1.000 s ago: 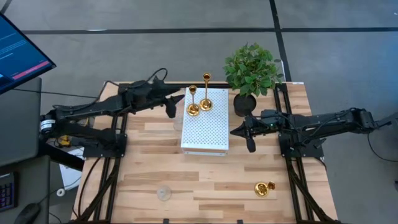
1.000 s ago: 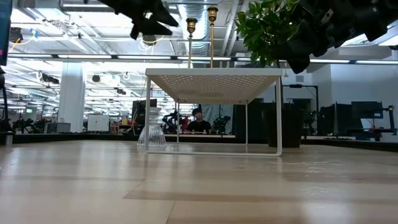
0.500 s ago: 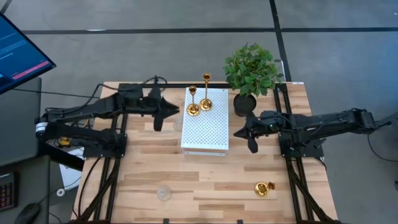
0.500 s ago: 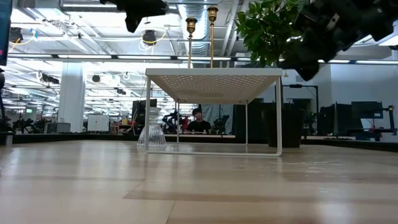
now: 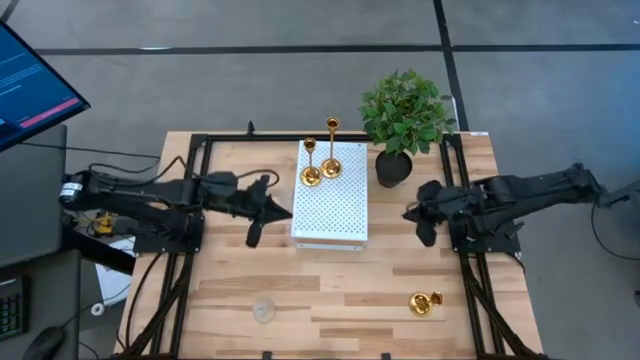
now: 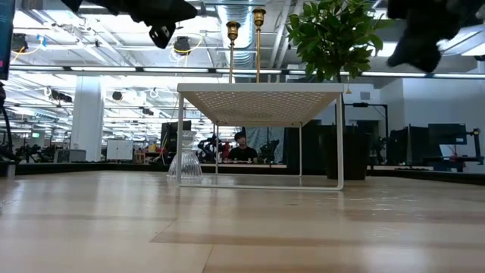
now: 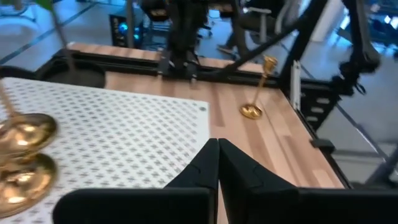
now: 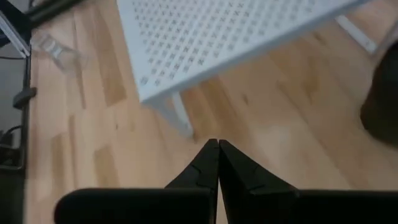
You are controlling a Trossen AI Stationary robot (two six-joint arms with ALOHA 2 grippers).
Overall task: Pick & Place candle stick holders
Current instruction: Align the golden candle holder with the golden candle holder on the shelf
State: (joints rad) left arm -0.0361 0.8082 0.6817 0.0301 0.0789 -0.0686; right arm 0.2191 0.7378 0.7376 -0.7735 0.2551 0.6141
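Observation:
Two gold candle stick holders (image 5: 310,175) (image 5: 331,167) stand on their round bases at the far end of the white perforated box (image 5: 330,205); their bases also show in the left wrist view (image 7: 22,134). A third gold holder (image 5: 424,303) stands on the table near the right front. One clear glass holder (image 5: 264,310) sits near the front edge, another (image 6: 186,163) left of the box. My left gripper (image 5: 287,212) hovers shut beside the box's left edge. My right gripper (image 5: 408,213) hovers shut to the right of the box.
A green plant in a black pot (image 5: 394,165) stands at the box's far right corner. Black frame rails (image 5: 190,290) run along both table sides. A monitor (image 5: 30,90) stands off the table's left. Bare wood lies between the box and the front edge.
My left gripper has gone from the box's far left corner toward the table's near edge, along the box's left side. My right gripper has drawn back from the box toward the table's right edge. No holder has moved.

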